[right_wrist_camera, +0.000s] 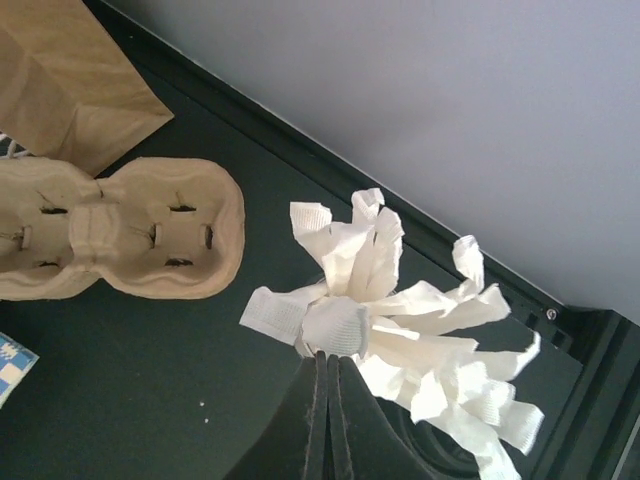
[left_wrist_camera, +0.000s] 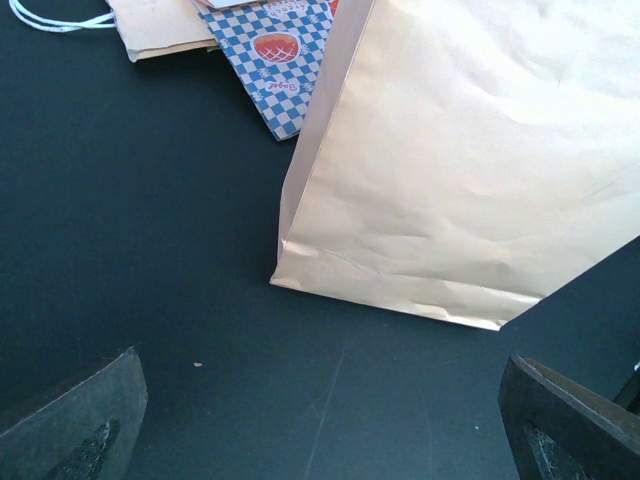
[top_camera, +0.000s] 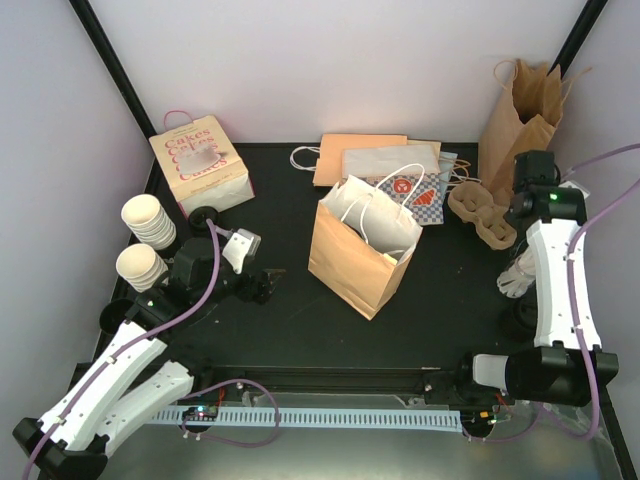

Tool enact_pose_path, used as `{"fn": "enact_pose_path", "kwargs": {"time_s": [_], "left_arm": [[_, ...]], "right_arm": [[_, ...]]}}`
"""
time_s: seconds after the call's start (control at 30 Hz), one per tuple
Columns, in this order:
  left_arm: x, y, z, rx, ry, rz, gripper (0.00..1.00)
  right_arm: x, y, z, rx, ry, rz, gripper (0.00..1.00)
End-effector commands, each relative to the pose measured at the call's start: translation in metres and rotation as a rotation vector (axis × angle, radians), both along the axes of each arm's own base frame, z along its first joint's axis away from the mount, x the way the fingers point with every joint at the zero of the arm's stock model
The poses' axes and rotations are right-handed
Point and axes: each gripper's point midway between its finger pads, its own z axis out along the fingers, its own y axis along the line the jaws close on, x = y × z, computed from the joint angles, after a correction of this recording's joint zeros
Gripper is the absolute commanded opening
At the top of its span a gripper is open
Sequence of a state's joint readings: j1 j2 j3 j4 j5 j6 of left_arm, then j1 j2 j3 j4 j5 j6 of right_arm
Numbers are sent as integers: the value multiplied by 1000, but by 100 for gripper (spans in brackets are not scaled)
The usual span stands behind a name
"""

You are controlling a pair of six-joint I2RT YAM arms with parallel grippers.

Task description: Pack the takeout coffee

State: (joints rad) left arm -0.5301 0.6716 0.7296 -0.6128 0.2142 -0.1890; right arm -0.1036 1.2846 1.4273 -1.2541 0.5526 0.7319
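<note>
Packing is not confirmed. The takeout coffee, a lidded cup, cannot be identified in any view; whether it sits inside the open paper bag [top_camera: 340, 262] standing mid-worktop cannot be told, as the bag's interior is hidden. The left gripper [top_camera: 258, 285] rests low near the bag, jaws released and empty. The right gripper [right_wrist_camera: 325, 375], at the far right, has its jaws closed on nothing, near the fanned white napkin [right_wrist_camera: 335, 325] bundle, beside the pulp cup carrier [right_wrist_camera: 120, 230]. Judgement: no napkin is in hand and the coffee unaccounted for.
</note>
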Motion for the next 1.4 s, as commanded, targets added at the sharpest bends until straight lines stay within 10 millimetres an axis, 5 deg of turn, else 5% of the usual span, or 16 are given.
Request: {"fn": "enact_pose_path", "kwargs": {"time_s": [0.0,0.83,1.2,1.37], "left_arm": [[2,-1,4,-9,-25,-11,99],[1,-2,4,-11,-22,-14,99],[1,-2,4,-9,-22,-14,99],[2,-2,4,-10,-22,-12,99]], "right_arm": [[-14,2,18,25,-2,-21,1],[-31,39,127,150,-286,161,1],[-54,38,186,70,-471,189,1],[-55,72,230,108,-680,405,1]]}}
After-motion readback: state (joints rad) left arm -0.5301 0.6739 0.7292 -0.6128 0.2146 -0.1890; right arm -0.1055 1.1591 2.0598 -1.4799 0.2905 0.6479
